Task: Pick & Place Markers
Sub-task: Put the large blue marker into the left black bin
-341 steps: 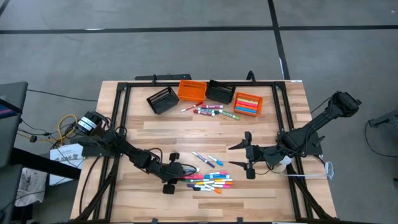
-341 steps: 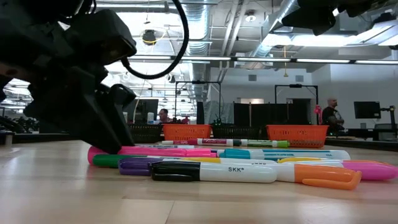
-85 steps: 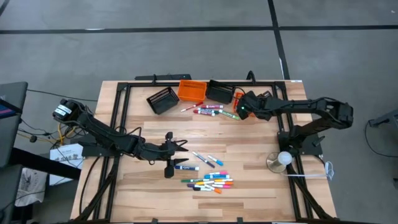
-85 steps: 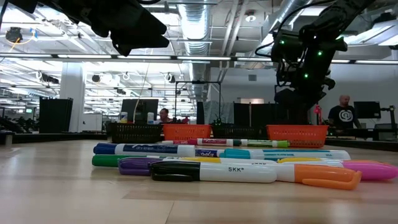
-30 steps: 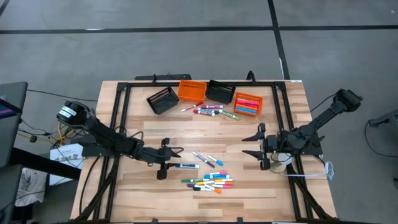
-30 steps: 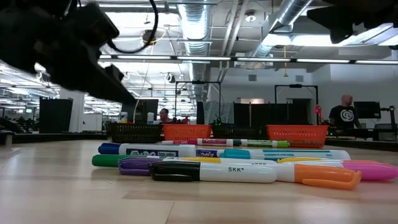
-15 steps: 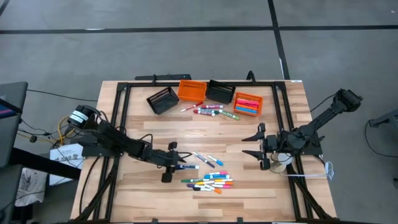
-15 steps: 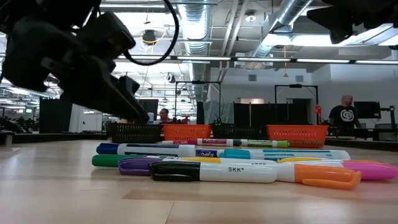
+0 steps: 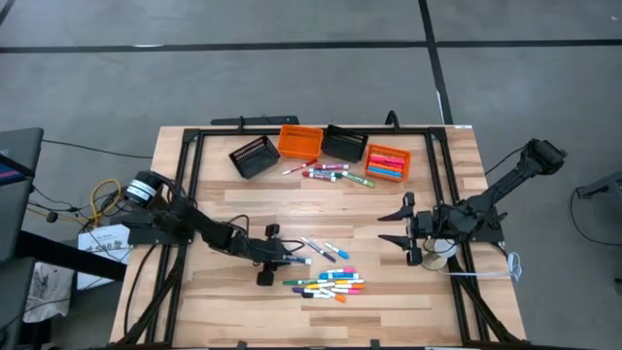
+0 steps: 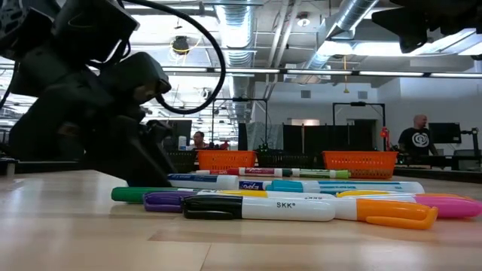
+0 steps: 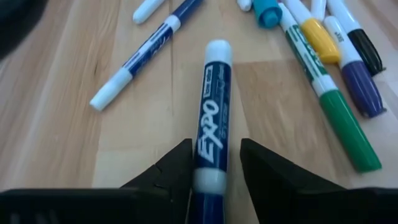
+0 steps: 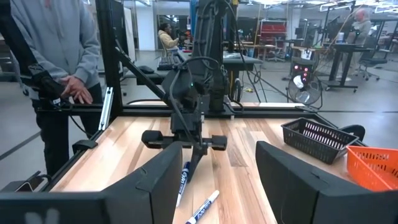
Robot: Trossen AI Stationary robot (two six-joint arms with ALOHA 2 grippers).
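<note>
Two dark arms work a wooden table (image 9: 243, 199) scattered with markers (image 9: 327, 285), most of them heaped toward its front edge, a smaller cluster (image 9: 328, 172) lying near the back edge before a row of bins (image 9: 321, 146).

The left gripper (image 9: 269, 257) sits low on the tabletop left of the front heap, its fingers (image 11: 165, 174) set either side of a blue Expo marker (image 11: 212, 118) and close to its barrel. The wrist view shows narrow gaps on both sides, so the jaws look partly open and not yet clamped on it.

The right gripper (image 9: 400, 227) waits above the table's right side with jaws spread wide and nothing in them.

The likeliest failure is a skewed pinch: the fingers straddle the marker near one capped end, so a lift from there could let the far end droop or the round barrel twist free.

A thin white-tipped blue marker (image 11: 146, 53) and a green marker (image 11: 336, 121) lie near on either side. A sideways drift of the gripper could nudge them or scatter the heap.
</note>
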